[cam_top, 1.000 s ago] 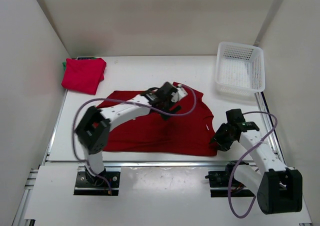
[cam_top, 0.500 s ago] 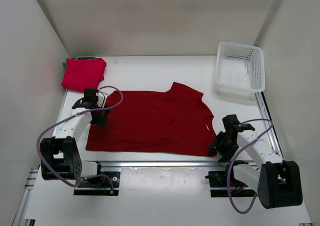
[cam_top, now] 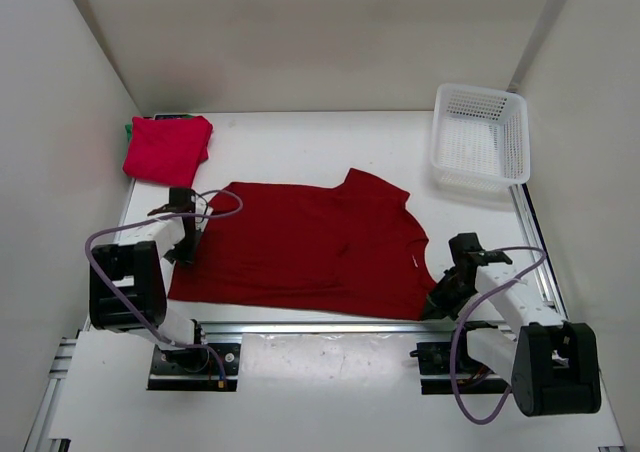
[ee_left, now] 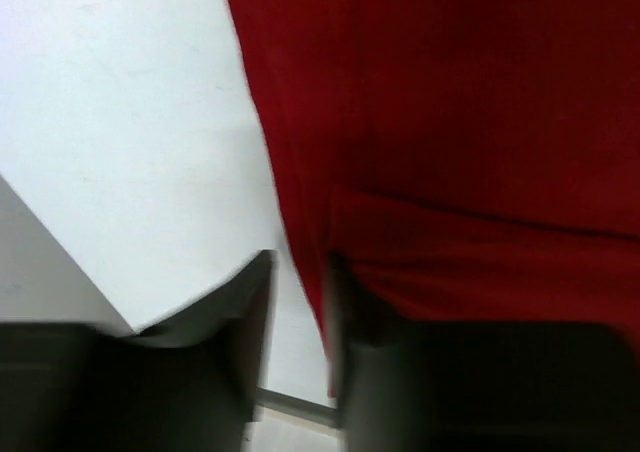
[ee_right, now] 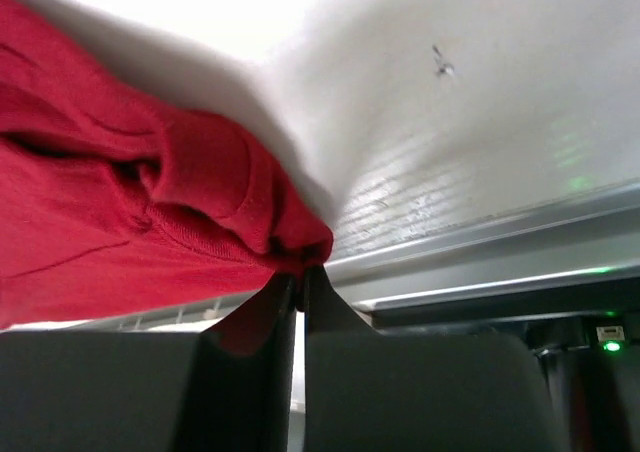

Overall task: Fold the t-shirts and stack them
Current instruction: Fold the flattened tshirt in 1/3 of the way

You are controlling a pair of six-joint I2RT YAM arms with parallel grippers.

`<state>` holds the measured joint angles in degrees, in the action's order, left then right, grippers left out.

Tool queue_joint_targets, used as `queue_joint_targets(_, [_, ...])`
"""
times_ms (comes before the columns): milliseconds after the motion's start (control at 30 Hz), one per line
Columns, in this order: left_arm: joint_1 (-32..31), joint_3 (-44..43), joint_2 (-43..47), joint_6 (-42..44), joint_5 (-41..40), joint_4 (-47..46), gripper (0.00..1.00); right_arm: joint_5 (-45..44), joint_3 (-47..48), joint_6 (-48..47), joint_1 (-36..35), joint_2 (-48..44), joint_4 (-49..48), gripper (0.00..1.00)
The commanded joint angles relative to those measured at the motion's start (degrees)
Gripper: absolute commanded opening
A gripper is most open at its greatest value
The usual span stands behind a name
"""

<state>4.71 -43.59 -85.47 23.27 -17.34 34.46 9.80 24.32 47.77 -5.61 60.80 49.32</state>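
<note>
A dark red t-shirt (cam_top: 300,252) lies spread flat in the middle of the white table. My left gripper (cam_top: 183,247) is low at its left edge. In the left wrist view the jaws (ee_left: 298,317) stand apart around that edge of the shirt (ee_left: 450,122), with bare table showing in the gap. My right gripper (cam_top: 440,302) is at the near right corner. There the right wrist view shows it (ee_right: 300,272) shut on a bunched fold of the shirt (ee_right: 120,202). A folded red t-shirt (cam_top: 167,149) sits at the back left, with green cloth (cam_top: 130,129) peeking out beneath it.
A white mesh basket (cam_top: 480,137) stands at the back right. A metal rail (cam_top: 300,327) runs along the near table edge, close below the right fingers (ee_right: 500,242). Pale walls close in the left, back and right sides.
My left arm swung from over the back middle of the shirt back to its left edge, and its jaws narrowed. My right gripper dropped to the near right corner and closed on the cloth.
</note>
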Motion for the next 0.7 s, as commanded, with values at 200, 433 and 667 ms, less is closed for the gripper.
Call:
queue_joint_targets(200, [1.71,3.34,1.0,4.95,-4.54,3.59,0.0,-9.8,2.13,6.01,-1.86,-4.8,5.42,0.02])
queue_joint_targets(433, [1.09,3.79,6.54,6.36,-7.44,4.56,0.44,-13.23,9.49,4.54,-1.16,-10.16,9.48,0.48])
queue_joint_targets(667, [0.83,-9.9,8.3,3.54,-3.33,7.47,0.55,-20.18,37.25,-7.39,-11.0,5.78,11.33,0.4])
